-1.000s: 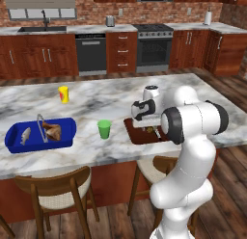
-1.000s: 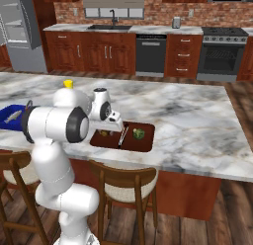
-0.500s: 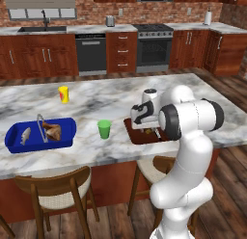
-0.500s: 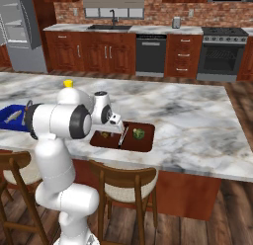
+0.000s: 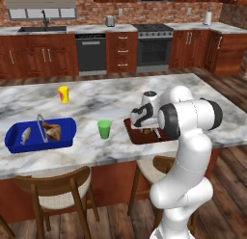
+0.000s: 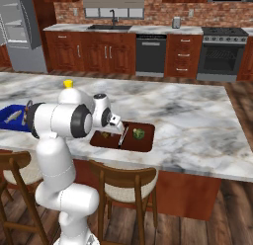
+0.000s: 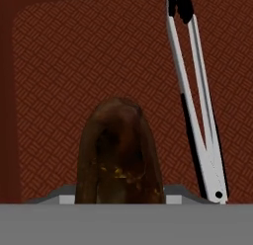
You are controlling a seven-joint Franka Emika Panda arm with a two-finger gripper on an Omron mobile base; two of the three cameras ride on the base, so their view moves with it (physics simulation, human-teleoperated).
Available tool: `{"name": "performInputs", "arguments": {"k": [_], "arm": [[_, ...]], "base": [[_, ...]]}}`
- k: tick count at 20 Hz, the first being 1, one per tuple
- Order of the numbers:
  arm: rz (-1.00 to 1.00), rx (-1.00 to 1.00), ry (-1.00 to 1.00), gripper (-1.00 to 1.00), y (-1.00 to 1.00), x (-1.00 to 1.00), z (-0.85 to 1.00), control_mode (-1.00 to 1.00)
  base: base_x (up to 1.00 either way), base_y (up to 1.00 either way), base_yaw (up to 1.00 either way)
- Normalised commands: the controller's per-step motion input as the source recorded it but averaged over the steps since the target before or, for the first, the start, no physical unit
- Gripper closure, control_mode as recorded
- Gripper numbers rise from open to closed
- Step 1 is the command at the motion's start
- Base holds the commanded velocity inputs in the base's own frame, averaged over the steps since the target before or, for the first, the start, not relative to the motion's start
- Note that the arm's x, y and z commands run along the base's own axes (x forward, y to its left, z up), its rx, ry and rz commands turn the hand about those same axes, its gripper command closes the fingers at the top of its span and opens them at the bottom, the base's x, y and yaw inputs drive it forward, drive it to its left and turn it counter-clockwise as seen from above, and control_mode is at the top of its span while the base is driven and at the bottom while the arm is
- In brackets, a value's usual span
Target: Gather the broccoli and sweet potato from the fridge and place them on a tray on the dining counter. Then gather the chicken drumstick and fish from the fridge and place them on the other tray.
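Hand view shows you the sweet potato [image 7: 121,152] on the dark red tray [image 7: 74,56] beside the tongs [image 7: 197,105]; whether your claw [image 6: 118,124] grips it, you cannot tell.

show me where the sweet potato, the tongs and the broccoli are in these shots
sweet potato [image 7: 120,155], hand view, middle of its brown body
tongs [image 7: 197,120], hand view, on one silver arm halfway along
broccoli [image 6: 139,134], right base view, centre of the green head on the red tray
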Motion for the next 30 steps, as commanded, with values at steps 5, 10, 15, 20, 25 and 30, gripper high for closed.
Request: {"name": "performInputs", "arguments": {"k": [5, 10, 15, 20, 25, 30], "arm": [[-0.04, 0.0, -0.07, 1.0, 0.0, 0.01, -0.06, -1.0], [-0.04, 0.0, -0.09, 1.0, 0.0, 0.0, -0.06, -1.0], [-0.05, -0.01, -0.07, 1.0, 0.03, 0.0, -0.04, -1.0], [-0.04, -0.01, -0.02, -1.0, 0.09, 0.0, -0.07, -1.0], [-0.02, 0.0, 0.0, -1.0, 0.01, 0.0, 0.0, -1.0], [-0.01, 0.0, 0.0, -1.0, 0.0, 0.01, 0.02, -1.0]], "base": [[0.0, 0.0, 0.0], [0.0, 0.0, 0.0], [0.0, 0.0, 0.0], [0.0, 0.0, 0.0], [0.0, 0.0, 0.0], [0.0, 0.0, 0.0]]}}
